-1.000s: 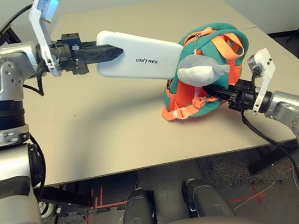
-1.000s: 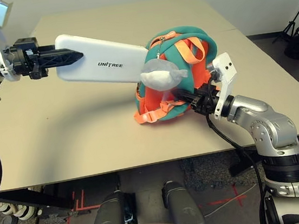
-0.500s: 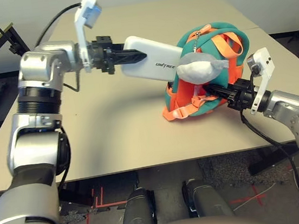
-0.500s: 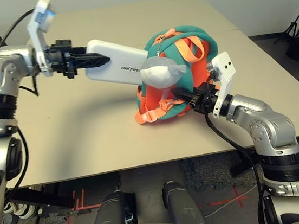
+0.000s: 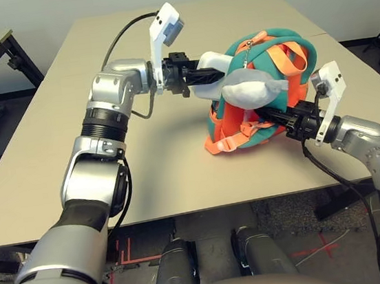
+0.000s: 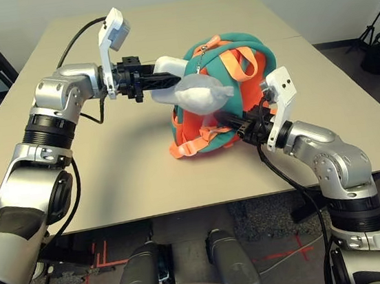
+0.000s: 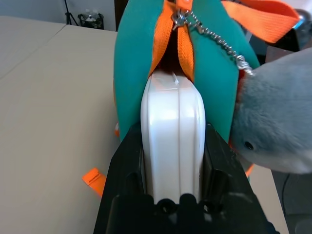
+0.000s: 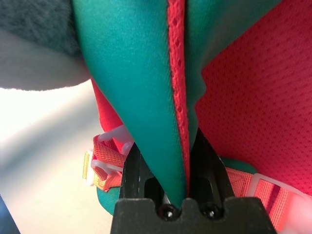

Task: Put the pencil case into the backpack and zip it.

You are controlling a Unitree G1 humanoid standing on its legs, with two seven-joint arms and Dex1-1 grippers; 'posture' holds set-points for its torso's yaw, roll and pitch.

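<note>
Left pincer [image 7: 174, 161] clamps the end of the pencil case [image 7: 173, 126], one black finger [image 7: 127, 165] on each flat side. You see most of the case already inside the backpack [image 5: 264, 70], entering through the orange-edged zipper opening; only its rounded end shows outside. Right pincer [image 8: 168, 165] is closed on a teal fold of the backpack. The backpack rests on the counter [image 5: 151, 160], with the grey whale charm [image 5: 253, 87] hanging across its front.

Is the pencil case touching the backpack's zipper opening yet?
Touching. The left wrist view shows the pencil case tip wedged between the backpack opening's orange zipper edges.
</note>
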